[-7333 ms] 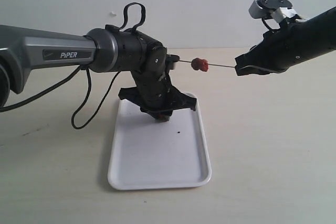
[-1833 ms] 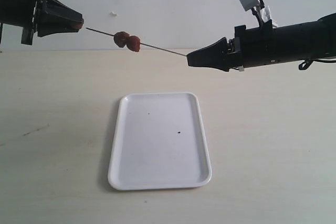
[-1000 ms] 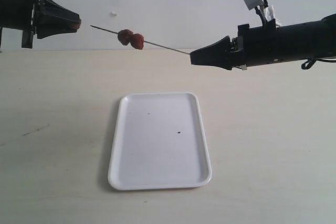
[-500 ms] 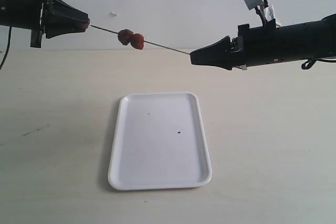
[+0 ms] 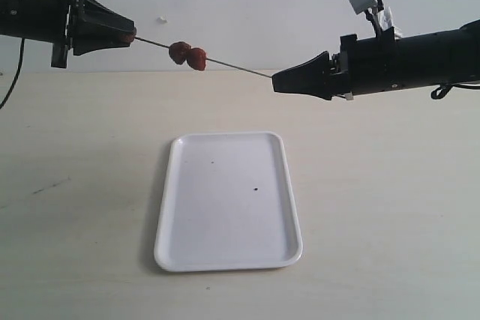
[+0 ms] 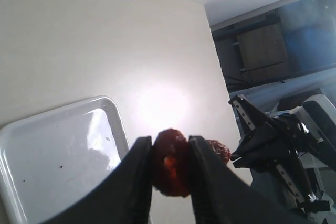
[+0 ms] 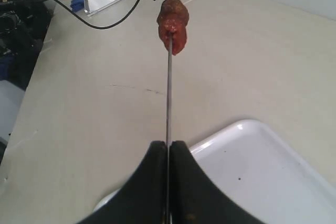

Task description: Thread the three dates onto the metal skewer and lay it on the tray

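Left hand clamps the third date at the tip of the skewer, which the right hand grips shut; two dates are threaded, and the tray lies bare.

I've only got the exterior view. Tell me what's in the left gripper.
Observer: The left wrist view shows the left gripper clamped on the third date, one finger on each side.
Operator: Report the grip on the right.
Observer: In the right wrist view the right gripper is shut on the metal skewer, which runs straight out from between its tips.
Operator: Check the tip's aim.
Observer: Looking along the rod in that view, past the two threaded dates, the tip lines up with the left gripper's date. I cannot tell whether it has pierced it.
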Controlling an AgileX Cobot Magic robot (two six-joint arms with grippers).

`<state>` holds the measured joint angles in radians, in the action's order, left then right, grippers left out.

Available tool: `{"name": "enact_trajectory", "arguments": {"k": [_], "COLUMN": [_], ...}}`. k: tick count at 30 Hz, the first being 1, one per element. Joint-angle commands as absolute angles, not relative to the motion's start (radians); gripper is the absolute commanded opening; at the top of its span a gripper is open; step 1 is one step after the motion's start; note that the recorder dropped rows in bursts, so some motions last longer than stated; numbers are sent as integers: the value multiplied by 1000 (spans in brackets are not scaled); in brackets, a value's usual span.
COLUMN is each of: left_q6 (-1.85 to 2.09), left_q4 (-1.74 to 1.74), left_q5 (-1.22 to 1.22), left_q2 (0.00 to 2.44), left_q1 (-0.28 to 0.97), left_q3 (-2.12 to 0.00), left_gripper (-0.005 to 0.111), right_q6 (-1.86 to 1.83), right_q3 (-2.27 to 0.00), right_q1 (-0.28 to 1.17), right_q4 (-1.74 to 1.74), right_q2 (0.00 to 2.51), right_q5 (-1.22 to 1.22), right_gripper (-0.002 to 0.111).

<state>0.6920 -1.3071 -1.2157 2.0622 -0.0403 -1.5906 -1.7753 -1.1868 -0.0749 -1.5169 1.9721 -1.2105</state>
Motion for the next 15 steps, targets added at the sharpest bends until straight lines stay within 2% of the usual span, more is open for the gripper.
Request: {"name": "enact_trajectory", "arguments": {"k": [1,15], "left_q6": [699,699], "left_q4": [-1323,-1367], "left_q5": [-1221,-1221], "left_q2": [2060,2060], "left_q1": [-36,-36], "left_q3": [-1591,-1591], "left_gripper": [24,24], "right_q6": [-1793,-1829], "right_q3": [-1194,-1194], "right_q1": [-63,-23], "right_q4": [-1541,-1571], "right_q2": [1971,1971], "right_q5": [-1221,-1221], "right_gripper": [0,0]}}
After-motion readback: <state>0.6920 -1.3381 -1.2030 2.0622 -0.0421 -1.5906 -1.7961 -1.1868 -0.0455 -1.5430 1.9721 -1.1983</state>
